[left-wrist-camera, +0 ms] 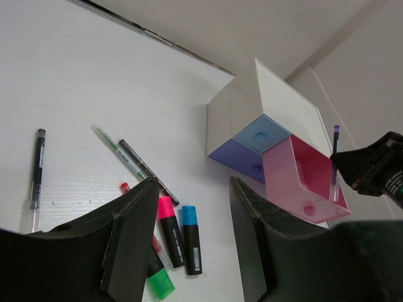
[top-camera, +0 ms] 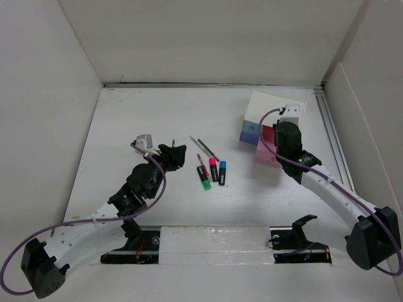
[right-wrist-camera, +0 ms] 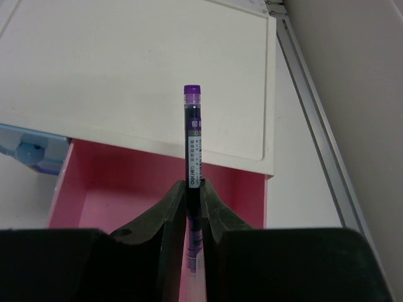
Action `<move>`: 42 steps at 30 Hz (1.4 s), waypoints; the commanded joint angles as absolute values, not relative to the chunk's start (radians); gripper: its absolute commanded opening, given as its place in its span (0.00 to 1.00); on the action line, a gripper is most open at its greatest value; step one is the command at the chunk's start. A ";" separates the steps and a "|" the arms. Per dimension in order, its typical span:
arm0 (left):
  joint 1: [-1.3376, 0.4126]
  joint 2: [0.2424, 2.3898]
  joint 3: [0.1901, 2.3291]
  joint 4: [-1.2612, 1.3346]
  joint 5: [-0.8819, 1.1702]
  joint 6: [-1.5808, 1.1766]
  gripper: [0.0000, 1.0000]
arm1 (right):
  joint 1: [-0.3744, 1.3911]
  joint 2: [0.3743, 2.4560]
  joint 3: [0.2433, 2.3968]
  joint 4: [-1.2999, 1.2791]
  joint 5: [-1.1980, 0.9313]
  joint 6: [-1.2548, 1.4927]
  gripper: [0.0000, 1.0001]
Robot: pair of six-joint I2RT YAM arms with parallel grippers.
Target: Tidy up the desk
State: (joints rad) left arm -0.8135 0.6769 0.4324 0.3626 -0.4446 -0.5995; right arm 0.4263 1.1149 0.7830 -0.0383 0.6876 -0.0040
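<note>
At the far right of the desk (top-camera: 138, 113), top view: the right gripper (top-camera: 281, 133) hangs over the open pink drawer (top-camera: 266, 151) of the white box (top-camera: 267, 104). The left gripper (top-camera: 178, 154) sits mid-desk beside three highlighters (top-camera: 213, 168). No writing is legible here. Left wrist view: the left jaws are wide apart, holding nothing. The purple pen (left-wrist-camera: 334, 157) stands upright by the drawer's right wall; release it end-on and you risk it toppling over that wall onto the desk. The blue highlighter (left-wrist-camera: 191, 239) bears a white label, unreadable. Right wrist view: the right jaws are clamped on the pen's barrel, and its printed label is too small to read.
</note>
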 commanded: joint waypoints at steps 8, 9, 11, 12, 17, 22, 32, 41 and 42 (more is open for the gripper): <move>-0.810 0.663 0.419 0.407 -0.445 -0.591 0.44 | 0.482 0.982 0.730 -0.061 0.700 -0.003 0.40; -0.810 0.664 0.420 0.405 -0.443 -0.591 0.44 | 0.482 0.974 0.732 -0.067 0.695 0.029 0.42; -0.810 0.663 0.419 0.405 -0.443 -0.591 0.44 | 0.482 0.957 0.736 -0.071 0.683 0.029 0.43; -0.810 0.663 0.419 0.408 -0.443 -0.591 0.44 | 0.482 0.944 0.747 -0.080 0.675 0.032 0.45; -0.810 0.669 0.420 0.405 -0.445 -0.591 0.45 | 0.495 0.942 0.804 -0.087 0.487 0.037 0.16; -0.810 0.664 0.419 0.405 -0.449 -0.591 0.44 | 0.644 1.114 0.895 -0.060 0.337 0.040 0.00; -0.810 0.601 0.410 0.380 -0.485 -0.597 0.12 | 0.761 1.666 1.182 -0.072 0.244 0.041 0.20; -0.810 0.597 0.410 0.388 -0.466 -0.595 0.15 | 0.741 1.965 1.367 -0.104 0.236 0.029 0.26; -0.810 0.606 0.408 0.388 -0.463 -0.597 0.15 | 0.741 1.977 1.373 -0.109 0.229 0.029 0.26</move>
